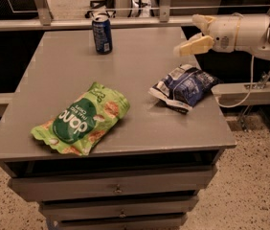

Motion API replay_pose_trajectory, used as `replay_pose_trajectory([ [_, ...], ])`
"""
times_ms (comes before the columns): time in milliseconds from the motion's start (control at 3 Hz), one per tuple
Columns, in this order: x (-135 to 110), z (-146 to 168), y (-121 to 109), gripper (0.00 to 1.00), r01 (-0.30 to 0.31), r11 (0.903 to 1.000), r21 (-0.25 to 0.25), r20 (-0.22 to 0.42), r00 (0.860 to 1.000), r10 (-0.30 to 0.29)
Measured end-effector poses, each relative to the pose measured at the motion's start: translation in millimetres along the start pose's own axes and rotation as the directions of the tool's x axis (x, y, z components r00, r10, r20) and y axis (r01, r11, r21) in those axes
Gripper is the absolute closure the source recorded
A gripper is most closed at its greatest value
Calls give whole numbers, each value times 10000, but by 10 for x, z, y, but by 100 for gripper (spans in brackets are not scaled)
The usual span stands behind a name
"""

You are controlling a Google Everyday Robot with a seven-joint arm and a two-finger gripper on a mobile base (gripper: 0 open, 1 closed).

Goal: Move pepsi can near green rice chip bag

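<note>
Fingers (192,46) spread apart, empty, above right far part of surface (140,56). Can (102,34) upright, axis vertical, well left of fingers at far edge. Green bag (82,119) left of fingers, toward near edge, well apart from can.

Gripper (196,33) over table (140,56) right edge; arm (254,30) cut off rightward.

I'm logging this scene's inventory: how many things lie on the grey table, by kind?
Soda cans: 1, the pepsi can
Snack bags: 2, the green rice chip bag and the dark blue and white bag
Total: 3 on the table
The gripper hangs by the table's far right edge, jaws open, holding nothing.
</note>
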State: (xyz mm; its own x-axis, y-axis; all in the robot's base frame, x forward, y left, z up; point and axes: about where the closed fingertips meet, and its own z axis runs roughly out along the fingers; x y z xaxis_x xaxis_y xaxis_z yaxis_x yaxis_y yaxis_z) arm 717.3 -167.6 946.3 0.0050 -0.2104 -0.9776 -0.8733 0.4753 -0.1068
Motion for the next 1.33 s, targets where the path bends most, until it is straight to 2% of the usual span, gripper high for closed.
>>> replay_pose_trajectory([
  [667,11,96,15,0,-33,9999,-130,241,9997,36],
  [1333,71,318,-82,0,-620,9938,919,1245,9909,503],
])
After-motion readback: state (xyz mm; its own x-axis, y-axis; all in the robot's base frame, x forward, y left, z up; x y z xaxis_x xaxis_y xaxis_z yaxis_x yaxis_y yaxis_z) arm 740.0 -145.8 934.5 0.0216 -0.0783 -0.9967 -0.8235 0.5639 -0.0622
